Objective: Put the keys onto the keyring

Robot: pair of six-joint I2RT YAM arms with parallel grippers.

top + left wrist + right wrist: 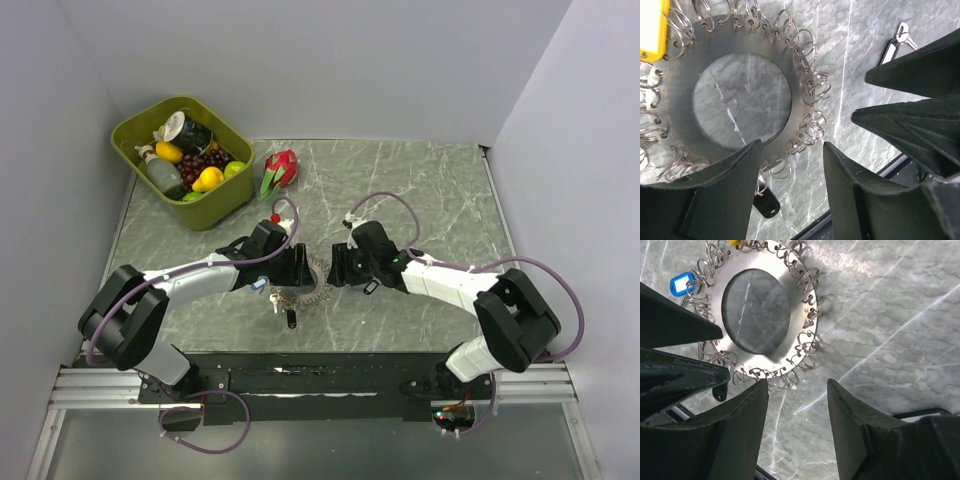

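Note:
The keyring point(311, 289) lies flat at the table's centre: a silvery disc with a round hole, fringed with small split rings. It shows in the left wrist view point(796, 75) and the right wrist view point(799, 299). A blue tag point(680, 284), a yellow tag point(650, 25) and a black tag point(765, 204) hang at its fringe. A loose key with a black, white-windowed tag point(891, 48) lies beside it. My left gripper point(792, 145) is open over the ring's edge. My right gripper point(796, 382) is open and empty just off the ring's opposite edge.
A green bin point(150, 108) of toy fruit and bottles stands at the back left. A dragon fruit point(282, 168) lies next to it. A small red thing point(275, 217) is part of the left gripper. The two grippers face each other closely.

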